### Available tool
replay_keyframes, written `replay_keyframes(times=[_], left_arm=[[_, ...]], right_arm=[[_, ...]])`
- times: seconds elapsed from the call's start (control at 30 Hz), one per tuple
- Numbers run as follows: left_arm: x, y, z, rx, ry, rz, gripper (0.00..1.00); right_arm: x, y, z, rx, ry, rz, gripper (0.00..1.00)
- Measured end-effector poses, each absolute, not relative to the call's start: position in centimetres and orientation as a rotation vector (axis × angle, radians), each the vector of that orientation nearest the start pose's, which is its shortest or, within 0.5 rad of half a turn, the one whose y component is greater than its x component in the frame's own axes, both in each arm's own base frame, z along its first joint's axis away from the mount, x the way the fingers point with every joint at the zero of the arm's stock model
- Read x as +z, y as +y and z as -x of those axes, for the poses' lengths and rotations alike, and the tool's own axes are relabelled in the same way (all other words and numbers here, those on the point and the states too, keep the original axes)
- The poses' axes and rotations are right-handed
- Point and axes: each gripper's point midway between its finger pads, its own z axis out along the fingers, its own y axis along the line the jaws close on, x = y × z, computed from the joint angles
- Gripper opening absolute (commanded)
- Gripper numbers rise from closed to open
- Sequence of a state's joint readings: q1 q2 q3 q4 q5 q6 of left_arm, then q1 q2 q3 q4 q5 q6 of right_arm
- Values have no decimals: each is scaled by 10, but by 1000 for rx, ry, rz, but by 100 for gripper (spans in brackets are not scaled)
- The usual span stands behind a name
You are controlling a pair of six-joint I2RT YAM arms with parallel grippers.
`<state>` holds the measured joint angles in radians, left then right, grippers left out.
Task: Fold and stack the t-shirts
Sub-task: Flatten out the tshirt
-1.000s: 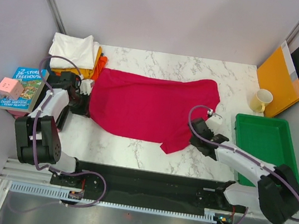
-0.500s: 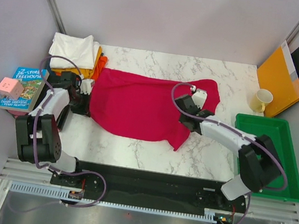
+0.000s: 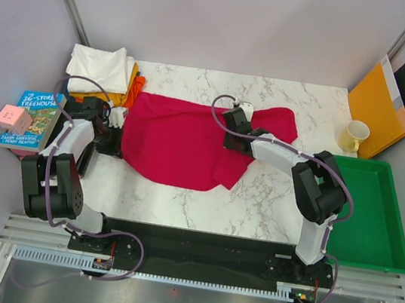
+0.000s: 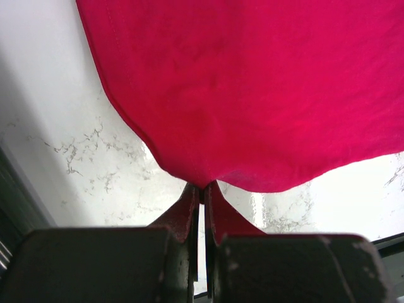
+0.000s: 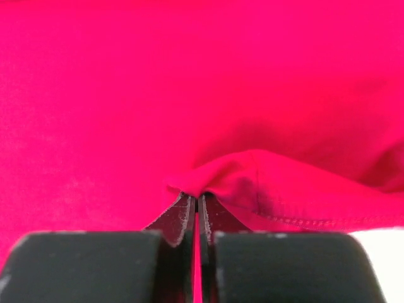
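The right gripper [image 5: 197,197], clamped on an edge of the red t-shirt [image 3: 173,143], has swept left over the table [image 3: 271,200], starting a fold, while the left gripper [image 4: 202,187] pinches the opposite edge

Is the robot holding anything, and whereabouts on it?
Yes, the red t-shirt: the left end effector pinches its left edge, the right end effector a hemmed edge.

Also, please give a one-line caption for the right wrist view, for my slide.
Right gripper shut on a hemmed fold of the red t-shirt.
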<state>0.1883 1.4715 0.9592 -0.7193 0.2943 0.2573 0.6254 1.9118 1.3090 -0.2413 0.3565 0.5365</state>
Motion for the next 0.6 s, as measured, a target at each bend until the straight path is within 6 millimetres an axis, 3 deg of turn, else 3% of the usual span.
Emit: replay_keyframes(times=[0.03,0.1,0.13,0.3,0.5,0.6], left_arm=[[63,12,-283,-293,2730,-163,2],[62,12,-283,-294,2734,-159,2],[61,12,-283,-295,2736,-158,2],[59,12,-285,-297,2737,-155,2],[57,12,-285,-300,2742,-154,2],[55,12,-286,-303,2747,-153,2]], right_arm=[[62,250,-412,147,2363,-34,43],[57,252,-410,154,2378,-20,66],[55,251,-409,151,2381,-21,69],[55,229,-395,102,2382,-35,73],[100,184,-385,74,2277,-150,65],[102,172,-382,62,2261,-181,56]])
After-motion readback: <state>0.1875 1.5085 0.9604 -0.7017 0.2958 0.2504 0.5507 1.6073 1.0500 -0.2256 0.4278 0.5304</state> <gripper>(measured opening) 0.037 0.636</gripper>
